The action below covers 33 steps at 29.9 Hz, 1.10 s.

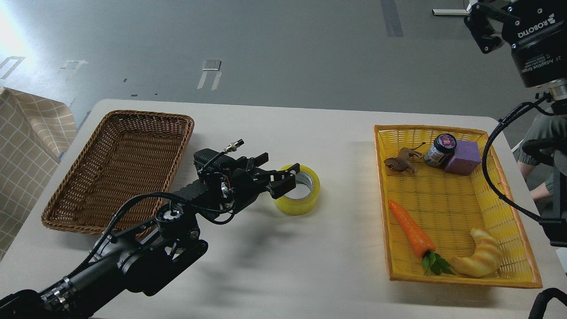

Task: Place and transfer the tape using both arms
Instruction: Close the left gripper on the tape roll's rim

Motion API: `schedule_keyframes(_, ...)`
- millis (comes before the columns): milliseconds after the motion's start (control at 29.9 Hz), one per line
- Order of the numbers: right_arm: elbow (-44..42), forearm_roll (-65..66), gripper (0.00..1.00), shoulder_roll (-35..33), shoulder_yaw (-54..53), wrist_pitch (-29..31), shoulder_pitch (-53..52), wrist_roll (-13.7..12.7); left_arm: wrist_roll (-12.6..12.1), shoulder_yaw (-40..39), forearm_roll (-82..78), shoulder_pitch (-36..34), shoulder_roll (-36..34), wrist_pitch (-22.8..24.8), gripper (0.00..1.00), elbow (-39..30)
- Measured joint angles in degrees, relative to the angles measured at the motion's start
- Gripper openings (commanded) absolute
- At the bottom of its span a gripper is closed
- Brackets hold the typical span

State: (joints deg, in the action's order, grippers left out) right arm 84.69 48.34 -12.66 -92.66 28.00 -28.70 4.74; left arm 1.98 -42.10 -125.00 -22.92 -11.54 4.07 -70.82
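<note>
The tape (306,200), a yellow translucent roll with a grey-white core, lies flat on the white table (310,133) near its middle. My left gripper (275,173) is open at the roll's left side. One finger (283,184) is over the roll's left rim and hole, the other (260,158) is behind and to the left of it. Whether they touch the roll I cannot tell. My right gripper (485,26) is high at the top right, far from the tape; its fingertips are cut off by the top edge.
A brown wicker basket (119,119) stands at the left. A yellow basket (509,221) at the right holds a carrot (409,228), a croissant (480,259), a toy animal (398,164), a jar (440,149) and a purple block (463,157). A checked cloth (26,141) is at the far left.
</note>
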Motion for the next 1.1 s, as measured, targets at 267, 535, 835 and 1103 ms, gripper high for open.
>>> schedule_keyframes(267, 0.0, 0.0, 1.00, -0.3, -0.1, 0.0, 0.5, 0.0, -3.4, 5.6, 0.0, -4.5, 1.0, 0.3, 0.98, 3.0)
schedule_keyframes(535, -0.1, 0.0, 1.00, -1.2, -0.3, 0.0, 0.7, 0.1, -5.2, 8.5, 0.0, -6.8, 1.0, 1.7, 0.98, 4.7)
schedule_keyframes(835, -1.0, 0.0, 1.00, -1.4, -0.8, 0.0, 0.8, 0.2, -5.3, 8.5, 0.0, -7.5, 0.5, 3.3, 0.98, 5.9)
schedule_keyframes(1103, -1.2, 0.0, 1.00, -1.5, -1.2, 0.0, 0.8, 0.2, -5.3, 8.4, 0.0, -7.7, 0.3, 6.0, 0.98, 6.0)
